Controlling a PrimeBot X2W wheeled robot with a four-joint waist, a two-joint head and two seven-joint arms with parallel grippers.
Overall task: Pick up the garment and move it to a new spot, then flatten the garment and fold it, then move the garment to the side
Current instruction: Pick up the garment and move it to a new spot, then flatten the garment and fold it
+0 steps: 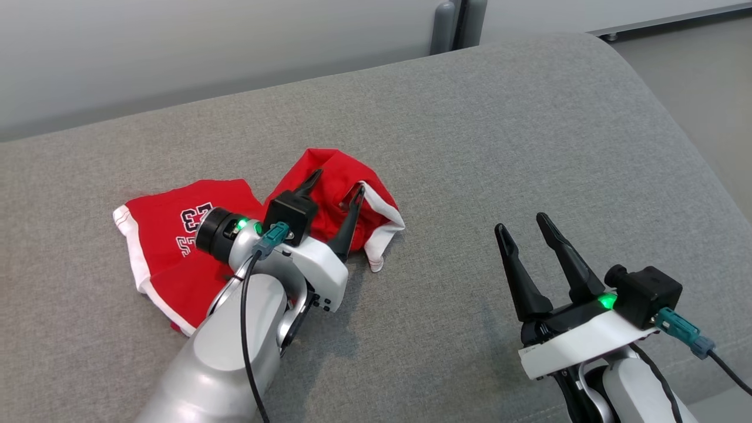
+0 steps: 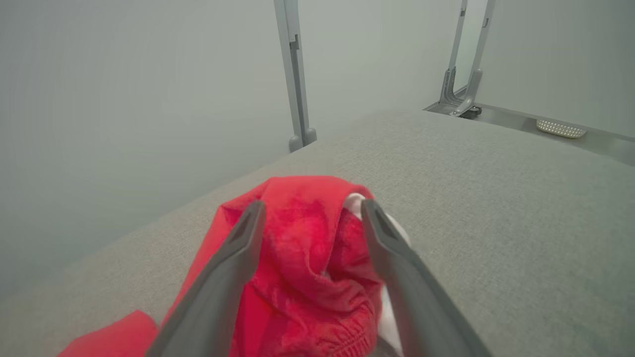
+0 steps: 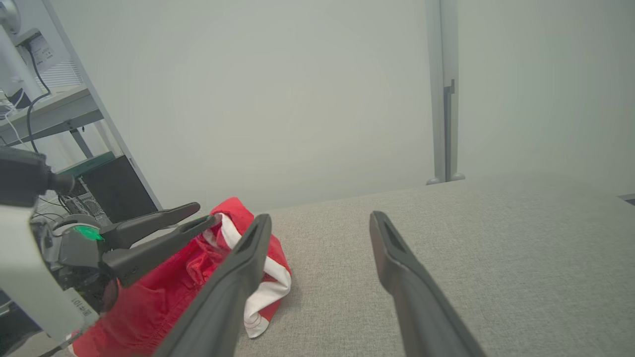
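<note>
The garment (image 1: 176,247) is a red pair of shorts with white trim and white lettering, lying crumpled on the grey cushion (image 1: 470,147). Its right part is bunched into a raised hump (image 2: 307,248). My left gripper (image 1: 339,188) hovers over that hump, open, its fingers straddling the red cloth without pinching it. The left forearm hides the garment's middle. My right gripper (image 1: 523,222) is open above bare cushion to the right, well apart from the garment. The right wrist view has the garment (image 3: 198,277) at lower left with the left gripper (image 3: 196,213) over it.
The cushion's rounded back edge runs across the top, with a pale wall and grey metal posts (image 2: 295,74) behind. Floor lies past the cushion's right end (image 1: 705,88). A shelf with cables and equipment (image 3: 44,104) stands far left in the right wrist view.
</note>
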